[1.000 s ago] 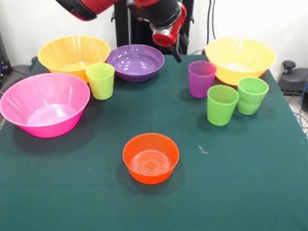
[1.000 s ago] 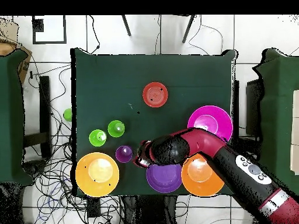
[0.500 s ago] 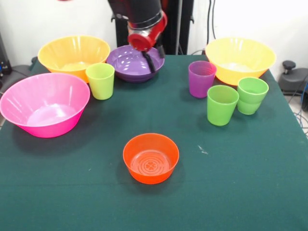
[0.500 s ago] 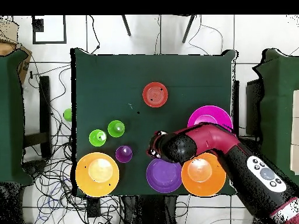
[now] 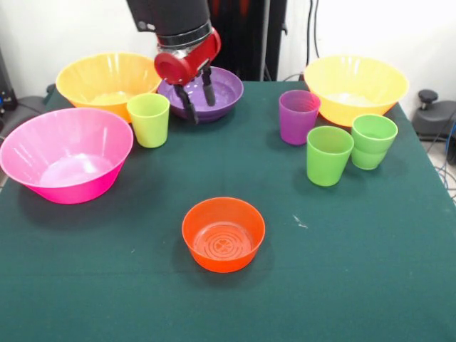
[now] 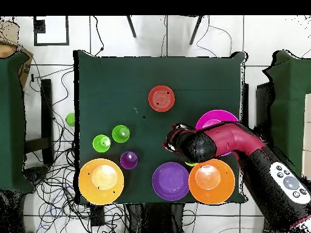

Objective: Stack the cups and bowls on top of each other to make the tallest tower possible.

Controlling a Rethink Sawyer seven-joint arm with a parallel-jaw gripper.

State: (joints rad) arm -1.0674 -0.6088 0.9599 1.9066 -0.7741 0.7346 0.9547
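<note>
So the table [image 5: 370,285] has a dark green cloth top and everything just sits straight on it, nothing stacked. In the front view, left side: big pink bowl [image 5: 66,153], with an orange-yellow bowl [image 5: 109,80] behind it and a yellow-green cup [image 5: 148,119] just beside both. Purple bowl [image 5: 214,92] at the back middle. Small orange bowl [image 5: 223,234] sits alone up front, well apart from the rest. Right side: second orange-yellow bowl [image 5: 355,87], translucent purple cup [image 5: 298,116] right by it, and two green cups side by side, touching or nearly so.
</note>
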